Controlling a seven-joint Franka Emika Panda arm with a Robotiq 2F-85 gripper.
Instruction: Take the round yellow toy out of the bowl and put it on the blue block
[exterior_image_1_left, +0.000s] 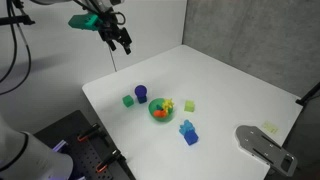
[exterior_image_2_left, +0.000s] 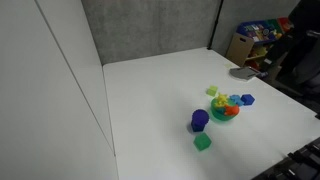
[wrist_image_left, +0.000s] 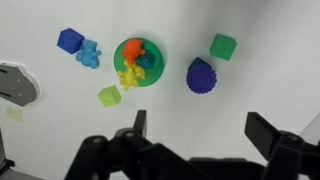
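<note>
The green bowl (wrist_image_left: 140, 62) sits mid-table and holds the round yellow toy (wrist_image_left: 128, 78) beside an orange toy (wrist_image_left: 135, 48) and other small pieces. The bowl also shows in both exterior views (exterior_image_1_left: 160, 109) (exterior_image_2_left: 226, 110). The blue block (wrist_image_left: 70, 40) lies beside a lighter blue piece (wrist_image_left: 90, 53), next to the bowl; it shows in an exterior view (exterior_image_1_left: 189, 132) too. My gripper (wrist_image_left: 195, 125) is open and empty, high above the table, well clear of the bowl; it hangs near the table's far edge in an exterior view (exterior_image_1_left: 120, 40).
A purple ball on a dark blue cube (wrist_image_left: 201, 76), a green cube (wrist_image_left: 223, 46) and a pale yellow-green cube (wrist_image_left: 109, 96) stand around the bowl on the white table (exterior_image_1_left: 230, 85). A grey device (exterior_image_1_left: 262, 145) lies at the table's corner. Walls border the table.
</note>
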